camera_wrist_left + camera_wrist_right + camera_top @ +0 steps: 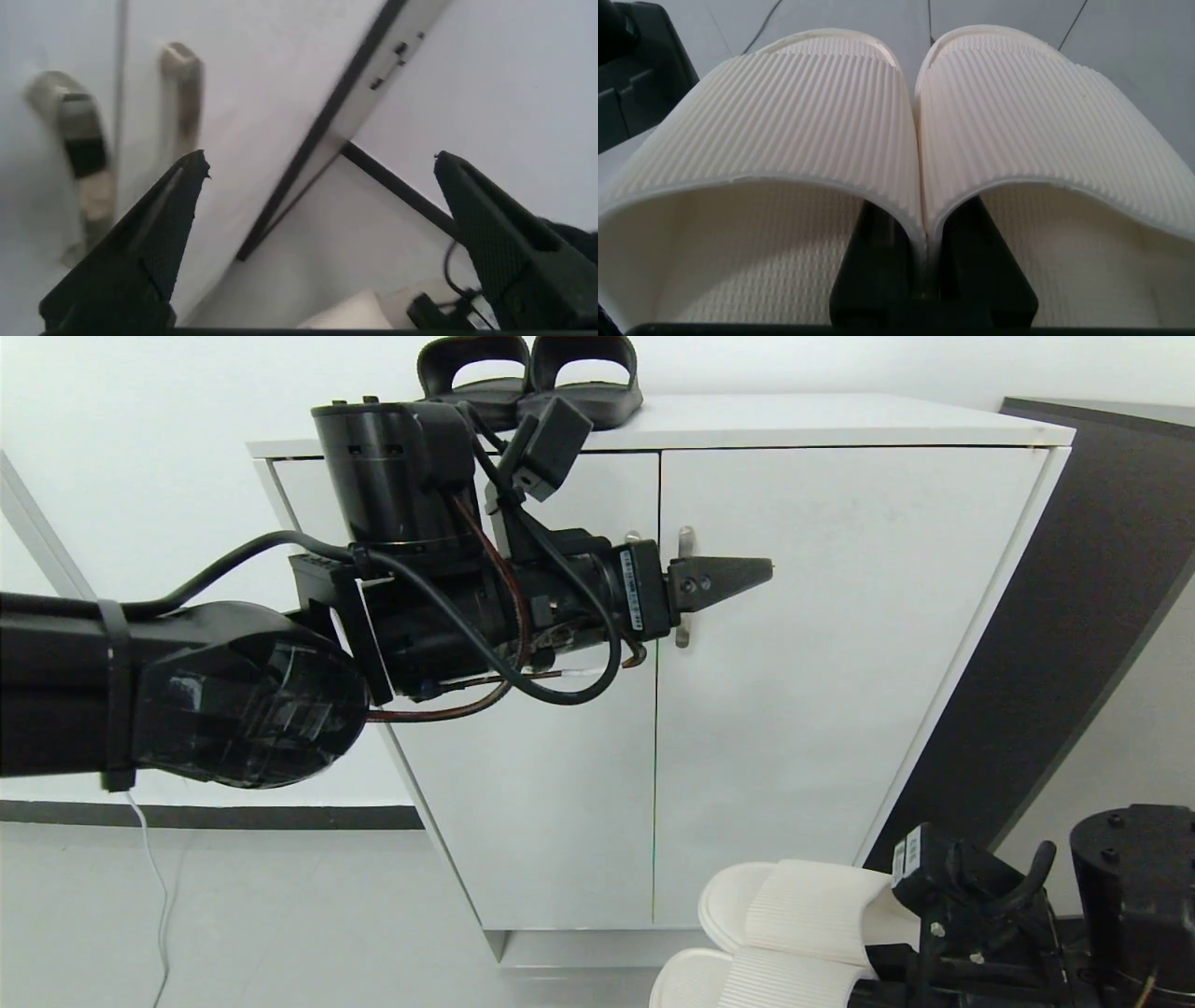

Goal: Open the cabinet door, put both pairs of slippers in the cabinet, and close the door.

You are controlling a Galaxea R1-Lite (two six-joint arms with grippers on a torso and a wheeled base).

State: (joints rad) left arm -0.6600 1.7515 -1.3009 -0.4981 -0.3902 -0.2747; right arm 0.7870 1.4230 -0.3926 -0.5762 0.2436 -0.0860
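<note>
The white cabinet (822, 691) has both doors shut, each with a metal handle beside the middle seam. A pair of black slippers (527, 373) rests on its top. My left gripper (747, 569) hovers open just in front of the right door's handle (686, 539); in the left wrist view its fingertips (192, 177) spread wide, with that handle (182, 93) beyond them. My right gripper (923, 275) is shut on the pair of white slippers (906, 140), pinching their inner walls together. That pair (794, 924) is held low at the cabinet's front right.
A dark panel (1074, 644) leans against the wall right of the cabinet. Pale floor (280, 915) stretches to the left, with a thin white cable (163, 896) trailing across it. The wall stands close behind the cabinet.
</note>
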